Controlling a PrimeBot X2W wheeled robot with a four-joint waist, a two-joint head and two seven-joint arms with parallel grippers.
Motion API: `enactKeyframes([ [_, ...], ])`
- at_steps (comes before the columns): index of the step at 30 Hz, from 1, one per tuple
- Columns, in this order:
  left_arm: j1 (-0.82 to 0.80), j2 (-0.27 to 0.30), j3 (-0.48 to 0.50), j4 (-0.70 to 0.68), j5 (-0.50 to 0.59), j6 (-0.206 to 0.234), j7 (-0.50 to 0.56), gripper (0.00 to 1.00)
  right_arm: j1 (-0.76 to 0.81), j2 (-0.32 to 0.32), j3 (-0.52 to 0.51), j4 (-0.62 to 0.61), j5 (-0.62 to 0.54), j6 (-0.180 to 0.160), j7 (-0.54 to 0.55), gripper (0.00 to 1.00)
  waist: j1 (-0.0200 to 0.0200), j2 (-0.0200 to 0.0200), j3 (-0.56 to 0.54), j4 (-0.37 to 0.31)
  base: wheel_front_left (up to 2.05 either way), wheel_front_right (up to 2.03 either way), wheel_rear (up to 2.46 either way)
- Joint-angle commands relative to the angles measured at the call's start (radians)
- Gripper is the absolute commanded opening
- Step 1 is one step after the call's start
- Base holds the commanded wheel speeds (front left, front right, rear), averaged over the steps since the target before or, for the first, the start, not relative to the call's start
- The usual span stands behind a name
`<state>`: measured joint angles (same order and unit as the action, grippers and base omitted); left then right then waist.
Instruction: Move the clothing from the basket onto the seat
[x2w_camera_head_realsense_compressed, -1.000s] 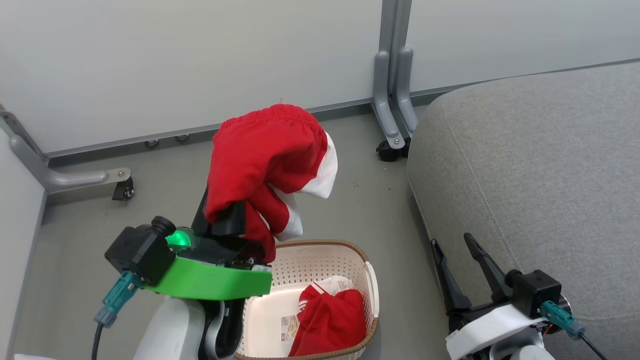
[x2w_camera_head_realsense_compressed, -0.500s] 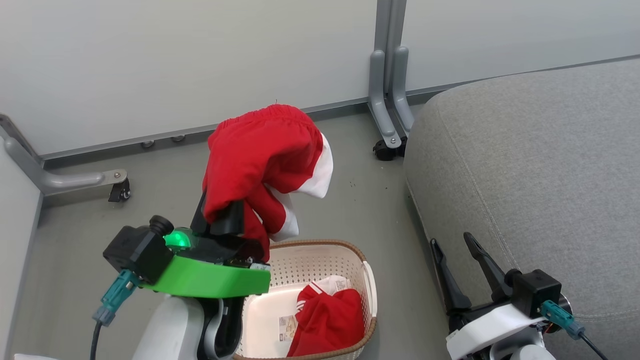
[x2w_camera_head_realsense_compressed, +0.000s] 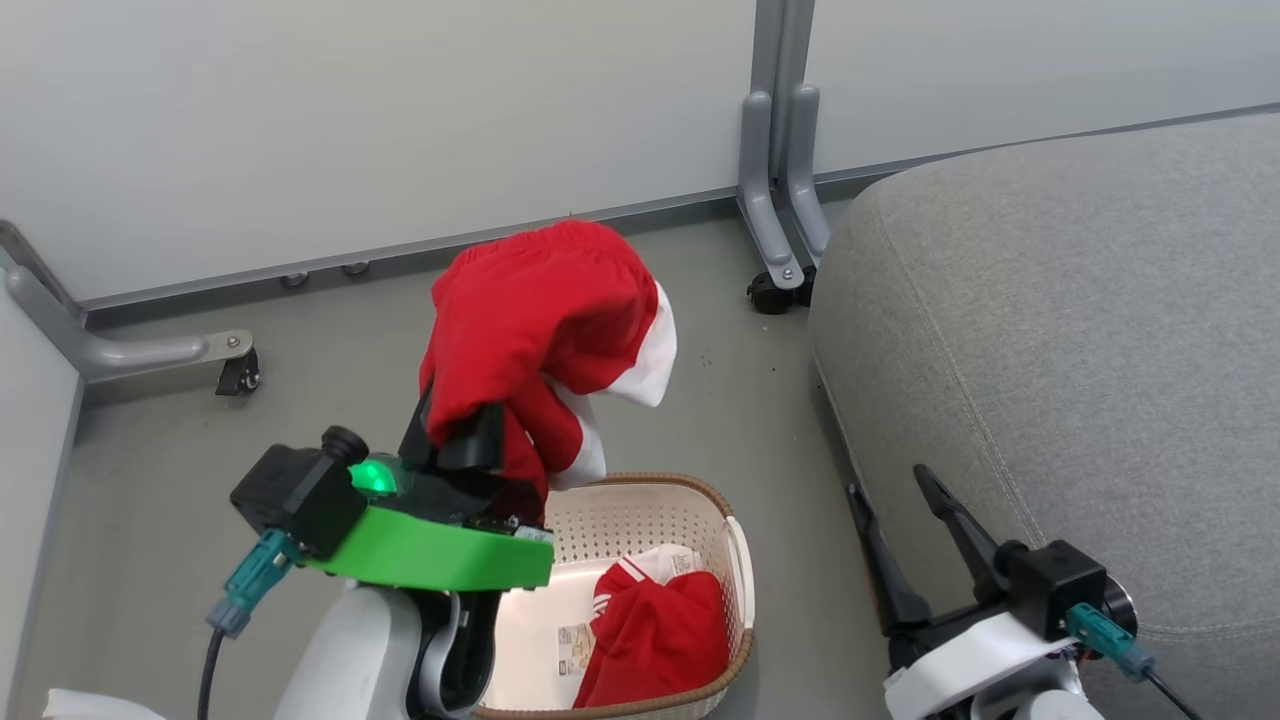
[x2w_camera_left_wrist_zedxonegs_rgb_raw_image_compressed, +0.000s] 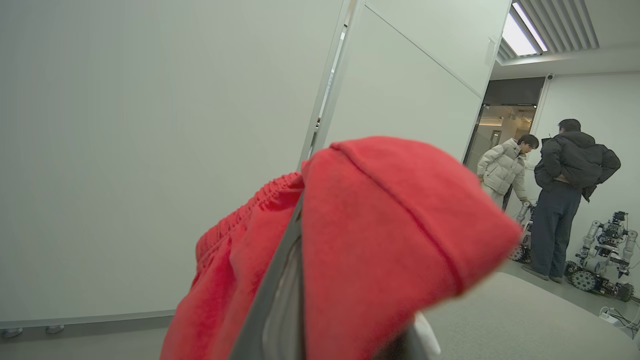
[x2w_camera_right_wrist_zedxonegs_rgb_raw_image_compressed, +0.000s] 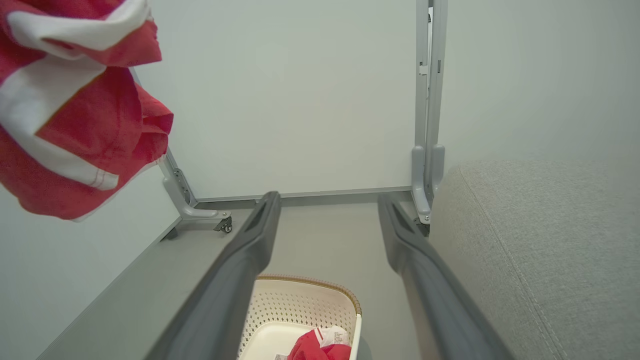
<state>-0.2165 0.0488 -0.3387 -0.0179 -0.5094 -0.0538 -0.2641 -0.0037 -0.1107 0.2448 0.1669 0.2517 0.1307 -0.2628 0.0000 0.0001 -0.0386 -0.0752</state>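
Observation:
My left gripper (x2w_camera_head_realsense_compressed: 462, 432) is shut on a red garment with white trim (x2w_camera_head_realsense_compressed: 540, 315), holding it in the air above the far left of the basket (x2w_camera_head_realsense_compressed: 640, 487). The cloth drapes over the fingers and hides their tips. In the left wrist view the same garment (x2w_camera_left_wrist_zedxonegs_rgb_raw_image_compressed: 380, 235) covers a grey finger (x2w_camera_left_wrist_zedxonegs_rgb_raw_image_compressed: 280, 305). A second red garment (x2w_camera_head_realsense_compressed: 655, 635) lies inside the cream basket beside a sticker. The grey seat (x2w_camera_head_realsense_compressed: 1080, 330) is on the right. My right gripper (x2w_camera_head_realsense_compressed: 888, 482) stands open and holds nothing, between basket and seat. The right wrist view shows the held garment (x2w_camera_right_wrist_zedxonegs_rgb_raw_image_compressed: 75, 110), basket (x2w_camera_right_wrist_zedxonegs_rgb_raw_image_compressed: 300, 300) and seat (x2w_camera_right_wrist_zedxonegs_rgb_raw_image_compressed: 540, 240).
Pale partition walls stand behind, with grey legs on casters at the back (x2w_camera_head_realsense_compressed: 780, 250) and at the left (x2w_camera_head_realsense_compressed: 160, 352). Grey floor lies around the basket. Two people (x2w_camera_left_wrist_zedxonegs_rgb_raw_image_compressed: 565, 200) stand by small wheeled robots (x2w_camera_left_wrist_zedxonegs_rgb_raw_image_compressed: 605, 260) far off in the left wrist view.
My left gripper and the garment it holds have shifted slightly to the right. The view itself has moved a little. The right gripper stays open.

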Motion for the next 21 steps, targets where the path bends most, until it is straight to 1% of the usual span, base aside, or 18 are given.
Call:
enactKeyframes([
  [1, -0.025, 0.003, -0.006, 0.006, -0.006, -0.008, -0.001, 0.00, -0.013, -0.005, 0.021, -0.015, -0.010, 0.000, -0.003, 1.00, 0.0000, -0.0001, 0.003, 0.001, 0.00, 0.00, 0.00],
  [4, -0.040, 0.003, -0.021, 0.012, -0.010, -0.010, -0.001, 0.00, -0.024, -0.016, 0.072, -0.044, -0.023, 0.000, -0.003, 1.00, 0.0000, -0.0001, 0.007, 0.001, 0.00, 0.00, 0.00],
  [9, -0.059, 0.003, -0.059, 0.015, -0.021, -0.007, -0.001, 0.00, -0.048, -0.045, 0.227, -0.115, -0.031, 0.000, -0.003, 1.00, 0.0000, -0.0001, 0.010, 0.001, 0.00, 0.00, 0.00],
  [13, -0.069, 0.004, -0.091, 0.015, -0.029, -0.001, -0.001, 0.00, -0.071, -0.051, 0.307, -0.144, -0.041, 0.000, -0.003, 1.00, 0.0000, -0.0001, 0.007, 0.003, 0.00, 0.00, 0.00],
  [16, -0.074, 0.003, -0.116, 0.016, -0.035, 0.003, -0.001, 0.00, -0.093, -0.045, 0.346, -0.147, -0.048, 0.000, -0.003, 1.00, 0.0000, -0.0001, 0.004, 0.006, 0.00, 0.00, 0.00],
  [21, -0.083, 0.004, -0.159, 0.018, -0.045, 0.011, -0.001, 0.00, -0.126, -0.028, 0.366, -0.133, -0.070, 0.000, -0.003, 1.00, 0.0000, -0.0001, -0.001, 0.015, 0.00, 0.00, 0.00],
])
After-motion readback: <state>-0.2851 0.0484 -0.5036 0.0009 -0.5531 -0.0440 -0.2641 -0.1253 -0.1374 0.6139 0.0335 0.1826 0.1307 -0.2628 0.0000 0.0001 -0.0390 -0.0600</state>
